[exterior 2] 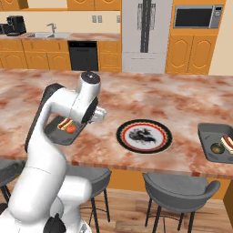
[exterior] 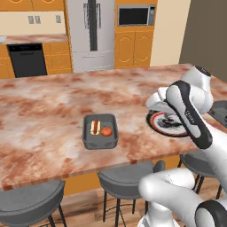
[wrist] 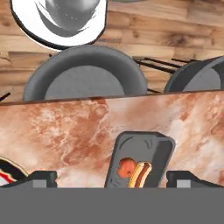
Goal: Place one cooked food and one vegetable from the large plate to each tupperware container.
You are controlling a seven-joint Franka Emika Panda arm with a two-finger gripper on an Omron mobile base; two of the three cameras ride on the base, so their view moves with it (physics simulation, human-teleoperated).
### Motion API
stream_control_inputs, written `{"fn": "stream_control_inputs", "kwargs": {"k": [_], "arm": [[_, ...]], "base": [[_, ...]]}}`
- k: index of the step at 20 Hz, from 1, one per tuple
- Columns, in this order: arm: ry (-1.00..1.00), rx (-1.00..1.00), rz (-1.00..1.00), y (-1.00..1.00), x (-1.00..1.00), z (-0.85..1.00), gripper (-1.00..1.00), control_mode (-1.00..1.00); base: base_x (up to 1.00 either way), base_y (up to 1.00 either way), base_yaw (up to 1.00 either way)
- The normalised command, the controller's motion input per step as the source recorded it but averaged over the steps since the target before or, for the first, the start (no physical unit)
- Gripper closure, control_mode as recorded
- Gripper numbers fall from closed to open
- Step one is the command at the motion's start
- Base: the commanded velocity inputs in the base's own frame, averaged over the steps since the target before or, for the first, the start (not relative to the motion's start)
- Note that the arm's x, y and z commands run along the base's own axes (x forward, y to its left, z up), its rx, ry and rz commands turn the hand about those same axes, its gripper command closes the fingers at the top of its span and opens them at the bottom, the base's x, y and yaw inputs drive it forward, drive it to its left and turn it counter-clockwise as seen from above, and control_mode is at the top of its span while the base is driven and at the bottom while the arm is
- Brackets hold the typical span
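Gripper (wrist: 111,177) spread wide above tray (wrist: 139,158) holding hot dog (wrist: 140,174), tomato (wrist: 126,167).

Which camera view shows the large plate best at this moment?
The right base view: the whole large plate lies unobstructed on the counter, its centre bare of food. In the left base view the arm hides most of it. The hand view catches a sliver of its rim.

No text, label, brand, number or sign can be read anywhere in these pictures. The large plate (exterior 2: 144,136) bears a dark pattern on its white centre, but it forms no letters. The microwave (exterior 2: 197,17), fridge (exterior 2: 146,32) and dishwasher (exterior 2: 83,56) behind the worktop (exterior 2: 150,102) show plain faces without legible marks.
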Motion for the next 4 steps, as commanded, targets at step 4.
{"fn": "stream_control_inputs", "kwargs": {"k": [4], "arm": [[-0.22, 0.07, 0.00, -0.72, -0.35, 0.71, -1.00, -1.00]], "base": [[0.00, 0.00, 0.00]]}}
